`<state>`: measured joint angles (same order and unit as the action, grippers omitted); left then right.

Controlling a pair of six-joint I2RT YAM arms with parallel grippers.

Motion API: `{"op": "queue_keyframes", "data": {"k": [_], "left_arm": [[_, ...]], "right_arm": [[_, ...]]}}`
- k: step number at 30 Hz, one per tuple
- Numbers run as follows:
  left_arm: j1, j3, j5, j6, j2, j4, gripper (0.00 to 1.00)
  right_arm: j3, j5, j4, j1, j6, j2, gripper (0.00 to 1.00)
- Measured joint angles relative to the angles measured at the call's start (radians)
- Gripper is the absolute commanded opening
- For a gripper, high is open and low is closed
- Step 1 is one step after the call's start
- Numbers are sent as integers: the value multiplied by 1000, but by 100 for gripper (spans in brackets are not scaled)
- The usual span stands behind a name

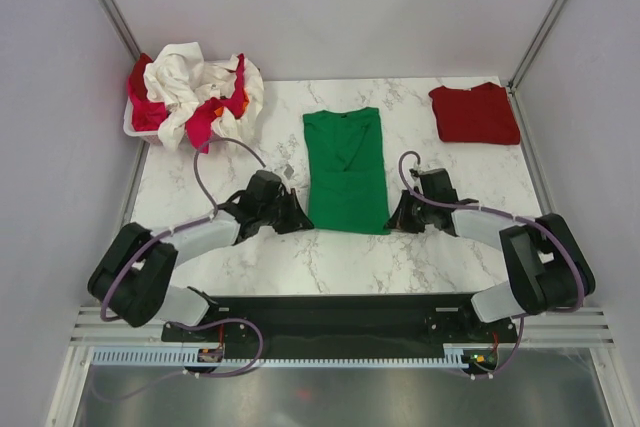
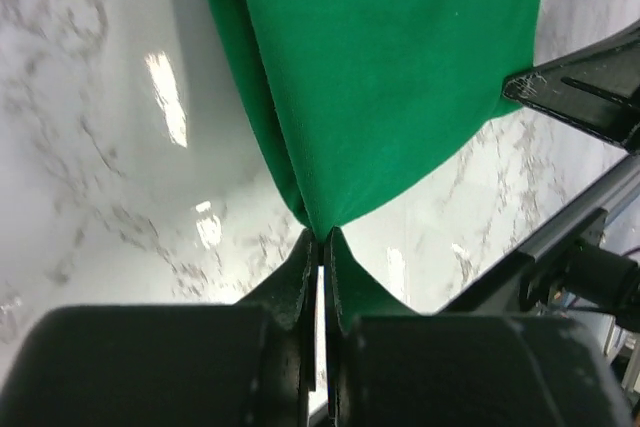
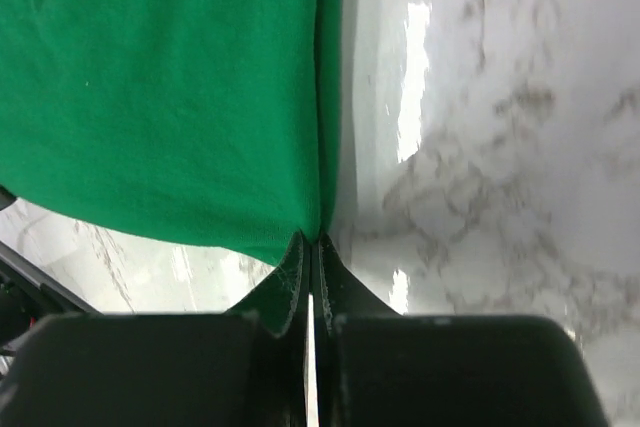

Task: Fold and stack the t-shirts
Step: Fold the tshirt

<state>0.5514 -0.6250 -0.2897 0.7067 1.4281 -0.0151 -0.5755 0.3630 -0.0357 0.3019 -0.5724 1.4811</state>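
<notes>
A bright green short-sleeved cloth t-shirt (image 1: 346, 169) lies flat in the middle of the white marble-patterned table (image 1: 250, 267). Its sides are folded in to make a narrow strip, and its neckline points toward the far edge. The left gripper (image 2: 318, 239) has its jaws pressed together on the near left corner of that shirt's hem, with a pinch of green cloth caught between the black fingers. The right gripper (image 3: 310, 242) is clamped the same way on the near right corner. Both arms reach inward from their bases, low over the tabletop. A dark red t-shirt (image 1: 474, 113), folded into a neat rectangle, sits at the far right corner, well apart from the green one. At the far left a white plastic basket (image 1: 133, 127) holds a crumpled cream-white shirt (image 1: 180, 77) and pinkish red cloth (image 1: 205, 127), heaped over its rim
</notes>
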Motion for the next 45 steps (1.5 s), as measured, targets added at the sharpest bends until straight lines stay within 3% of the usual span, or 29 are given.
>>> {"op": "queue_keyframes", "data": {"k": [9,15,22,40,41,42,43,44,45], "left_arm": [[88,100,1,72,-306,92,2],[96,-56,33,77,-346,247,2],[79,-308,90,24,-270,359,2],[-134,-793,60,-133,275,450,2],[-148,-831,52,-138,316,452,2],[-162,-867,47,-142,353,455,10],[-174,-906,44,-148,397,455,16],[-185,-945,41,-152,441,461,22],[-198,-988,35,-156,492,475,54]], "right_arm": [[82,-3,-253,19,-9,-353,0],[-122,-73,-433,19,0,-436,0],[-389,-160,-501,18,45,-273,0],[-920,-238,-549,-22,102,317,2],[-967,-235,-547,-30,102,369,9],[-1019,-227,-552,-38,100,423,22],[-1088,-220,-572,-44,99,484,57],[-1159,-218,-574,-50,96,548,72],[-1220,-215,-577,-56,95,604,83]]}}
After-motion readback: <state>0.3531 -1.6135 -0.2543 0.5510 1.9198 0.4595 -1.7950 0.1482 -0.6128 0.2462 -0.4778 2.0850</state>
